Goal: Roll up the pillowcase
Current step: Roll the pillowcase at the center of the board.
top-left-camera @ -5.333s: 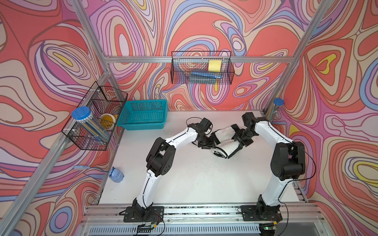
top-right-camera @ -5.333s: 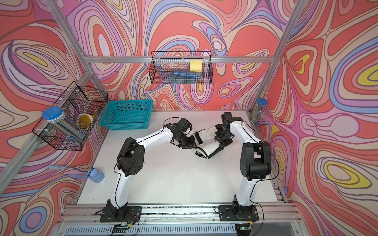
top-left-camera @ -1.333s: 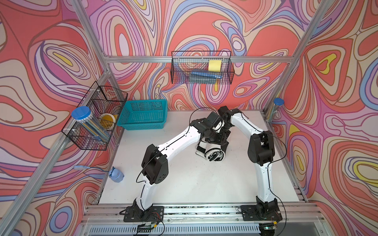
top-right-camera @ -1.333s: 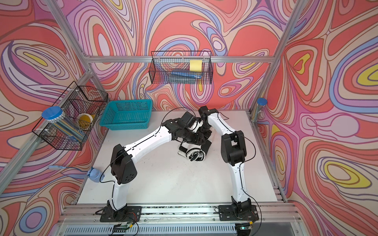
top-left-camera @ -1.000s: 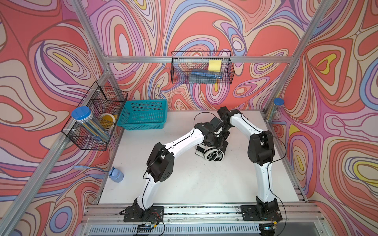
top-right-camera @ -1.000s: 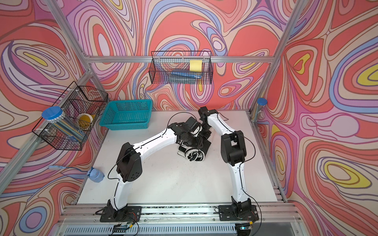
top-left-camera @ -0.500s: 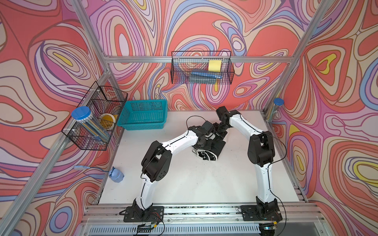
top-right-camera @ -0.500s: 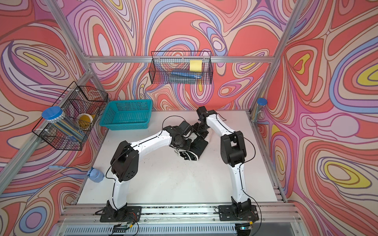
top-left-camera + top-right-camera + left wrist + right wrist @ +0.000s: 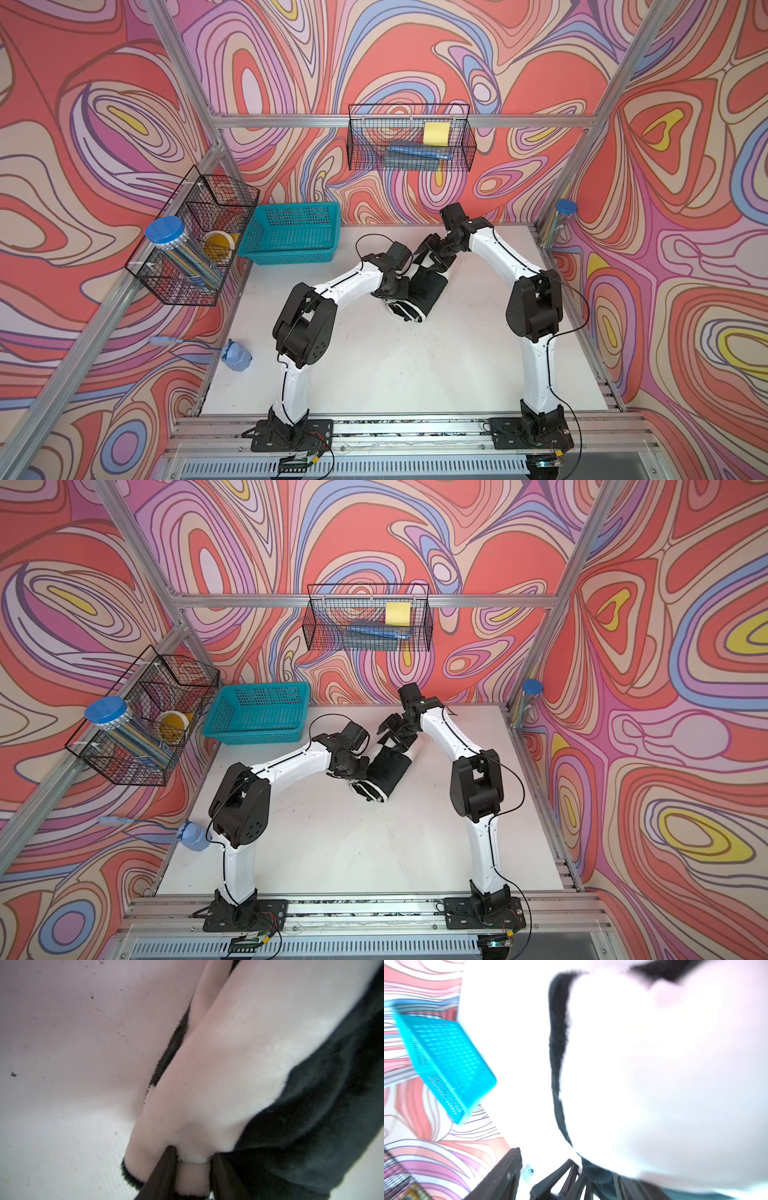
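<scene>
The pillowcase (image 9: 426, 286) (image 9: 388, 771) lies rolled into a short thick bundle at the back middle of the white table, its black side up in both top views. My left gripper (image 9: 397, 286) (image 9: 351, 766) is at the roll's left side. In the left wrist view it (image 9: 192, 1167) is shut on a fold of the pillowcase's white plush (image 9: 228, 1064). My right gripper (image 9: 436, 249) (image 9: 395, 729) hovers at the roll's far end, open. In the right wrist view one of its fingers (image 9: 566, 1176) sits against the overexposed cloth (image 9: 654, 1064).
A teal plastic basket (image 9: 291, 232) (image 9: 257, 712) (image 9: 446, 1059) stands at the back left of the table (image 9: 374, 365). Wire baskets hang on the left wall (image 9: 195, 245) and the back wall (image 9: 409, 141). A small blue object (image 9: 237, 355) sits on the table at its left edge.
My left gripper has moved left and closed on the cloth. The roll has turned so its black side faces up. The right gripper has moved across to the roll's far end, risen a little and opened.
</scene>
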You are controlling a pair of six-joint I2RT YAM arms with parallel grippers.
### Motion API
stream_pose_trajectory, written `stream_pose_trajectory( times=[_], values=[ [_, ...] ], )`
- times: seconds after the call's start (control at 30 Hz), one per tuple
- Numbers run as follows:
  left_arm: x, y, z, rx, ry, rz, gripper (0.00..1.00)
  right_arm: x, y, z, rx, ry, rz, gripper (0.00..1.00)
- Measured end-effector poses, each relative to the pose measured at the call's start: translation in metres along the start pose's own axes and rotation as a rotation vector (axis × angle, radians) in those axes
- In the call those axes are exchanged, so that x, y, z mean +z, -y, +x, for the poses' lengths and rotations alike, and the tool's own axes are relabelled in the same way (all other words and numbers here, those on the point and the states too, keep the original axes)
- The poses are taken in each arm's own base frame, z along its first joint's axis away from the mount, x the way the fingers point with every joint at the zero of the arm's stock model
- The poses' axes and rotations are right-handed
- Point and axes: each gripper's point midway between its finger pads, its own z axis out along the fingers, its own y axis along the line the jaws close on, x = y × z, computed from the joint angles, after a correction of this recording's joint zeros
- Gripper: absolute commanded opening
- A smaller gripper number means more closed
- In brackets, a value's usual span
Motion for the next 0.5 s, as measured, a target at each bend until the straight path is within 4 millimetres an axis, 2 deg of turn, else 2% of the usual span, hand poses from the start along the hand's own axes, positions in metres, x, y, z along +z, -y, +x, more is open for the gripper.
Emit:
stream_pose_trajectory(
  times=[0.17, 0.27, 0.37, 0.5],
  values=[
    [-0.001, -0.018, -0.008, -0.054, 0.002, 0.000, 0.33, -0.013, -0.017, -0.013, -0.055, 0.045, -0.051, 0.58],
    [-0.001, -0.018, -0.009, -0.069, -0.004, 0.011, 0.33, -0.009, -0.026, -0.026, -0.089, 0.071, -0.068, 0.52],
    [-0.001, -0.016, -0.008, -0.073, -0.009, 0.022, 0.33, 0.013, -0.025, -0.037, -0.099, 0.072, -0.065, 0.47],
    [0.000, -0.015, -0.007, -0.076, -0.014, 0.027, 0.33, 0.055, 0.007, -0.040, -0.078, 0.044, -0.006, 0.37]
  ],
)
